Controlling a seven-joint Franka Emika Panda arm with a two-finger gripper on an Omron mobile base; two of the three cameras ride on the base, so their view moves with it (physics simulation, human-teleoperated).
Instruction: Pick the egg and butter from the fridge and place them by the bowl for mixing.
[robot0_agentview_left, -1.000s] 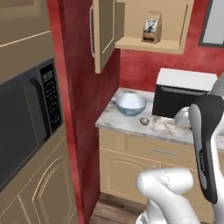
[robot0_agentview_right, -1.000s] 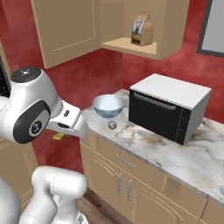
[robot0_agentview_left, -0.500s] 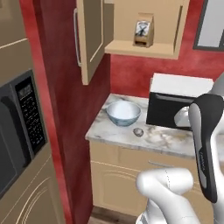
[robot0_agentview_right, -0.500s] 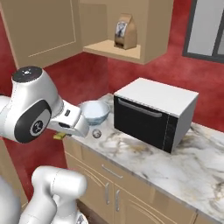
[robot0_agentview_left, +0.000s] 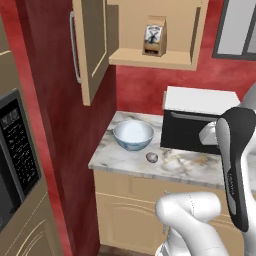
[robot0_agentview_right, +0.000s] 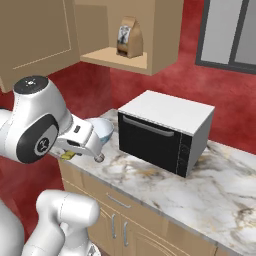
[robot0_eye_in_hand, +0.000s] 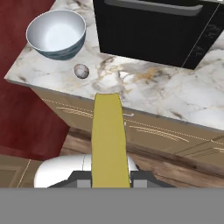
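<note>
From my seat, far left in the left base view, a black built-in oven (robot0_agentview_left: 15, 165) sits in tan cabinetry, its glossy panel dotted with small buttons. Next over, a deep red wall, then a tan wall cabinet door (robot0_agentview_left: 92, 47) with a slim grey bar handle. Below it, the marble counter (robot0_agentview_left: 185, 167): white stone, grey and tan veining, smooth and polished. On it stands the bowl (robot0_agentview_left: 133, 135), wide and round, blue-grey outside, white inside. Just right of the bowl and a little nearer me lies the egg (robot0_agentview_left: 151, 158), a small pale oval lump, apart from the bowl's wall. Further right, a boxy toaster oven, black glass front, white top. Up on the open shelf, a brown paper bag (robot0_agentview_left: 154, 35) stands upright.

Hand view now: the gripper (robot0_eye_in_hand: 109, 177) is clamped narrow on the butter (robot0_eye_in_hand: 109, 140), a flat, matte yellow stick jutting straight out from between the jaws, hanging out over the floor in front of the counter's edge, short of the stone, with the egg (robot0_eye_in_hand: 81, 71) beyond its tip.
</note>
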